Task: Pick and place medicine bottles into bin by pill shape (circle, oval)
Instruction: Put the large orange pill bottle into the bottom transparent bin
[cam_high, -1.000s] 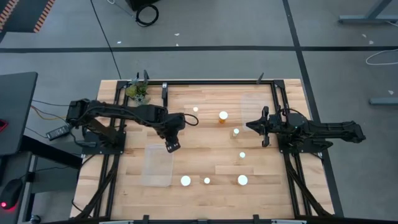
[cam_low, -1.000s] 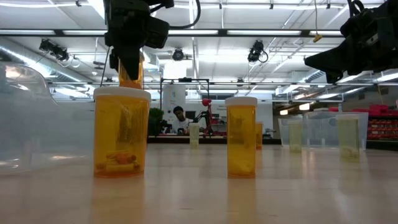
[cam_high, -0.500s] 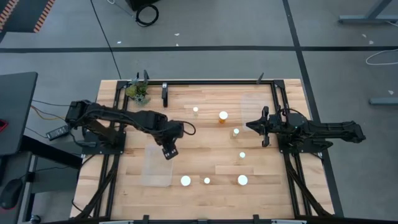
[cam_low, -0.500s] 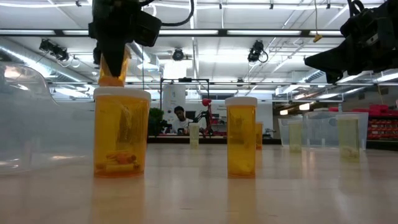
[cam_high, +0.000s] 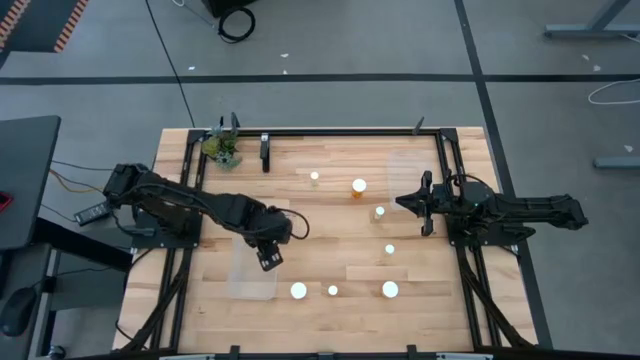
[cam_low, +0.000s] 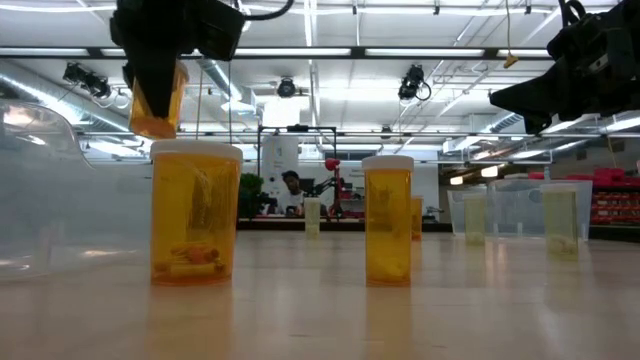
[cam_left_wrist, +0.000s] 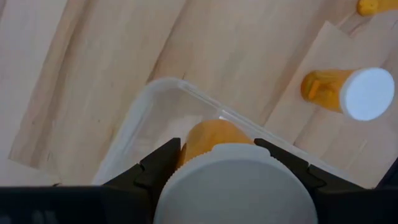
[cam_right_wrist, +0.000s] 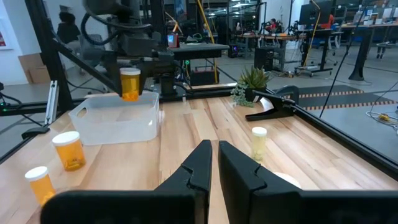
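Bottle held over the bin
Left gripper (cam_high: 270, 257) clamps a medicine bottle (cam_low: 157, 98) above the clear bin (cam_high: 254, 283); right gripper (cam_high: 422, 203), at 3 o'clock, has its fingers nearly together, holding nothing.

Your wooden table (cam_high: 330, 320) sits on a grey floor crossed by a dark tape line (cam_high: 330, 77). A small green plant (cam_high: 221, 147) stands at the table's far left corner, with a black clamp (cam_high: 265, 152) just beside it on the back rail. A coiled black cable (cam_high: 238, 20) lies on the floor well behind the table. To your left, a dark desk (cam_high: 25, 170) adjoins the table. Across the room, a person (cam_low: 291, 190) sits under long ceiling lights (cam_low: 420, 51).
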